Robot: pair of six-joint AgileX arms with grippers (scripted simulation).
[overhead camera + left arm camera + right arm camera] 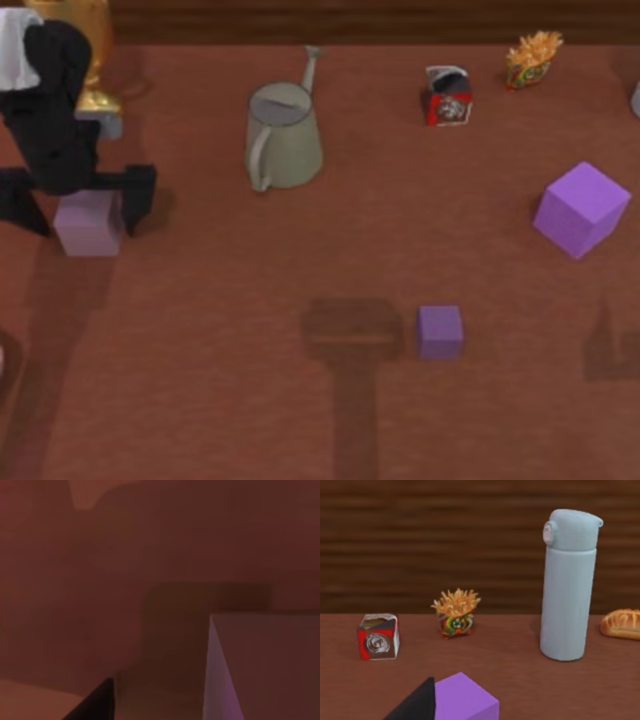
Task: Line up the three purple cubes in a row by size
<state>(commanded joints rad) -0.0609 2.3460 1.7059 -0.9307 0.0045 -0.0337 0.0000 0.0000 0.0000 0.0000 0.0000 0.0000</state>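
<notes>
At the left edge of the top view, my left gripper (88, 195) straddles the medium pale lilac-pink matte cube (88, 226), its black fingers spread to either side and not visibly pressing the cube's faces; the cube shows at the lower right of the left wrist view (260, 670). The small dark violet matte cube (440, 331) sits low in the middle of the reddish-brown wooden table (250, 400), and the large bright purple matte cube (582, 208) lies at the right edge, well apart from both. My right gripper is outside the top view; I cannot tell its fingers' state. A grey-green watering can (283, 135) stands upper centre, a small red-white-black carton (448, 97) to its right
</notes>
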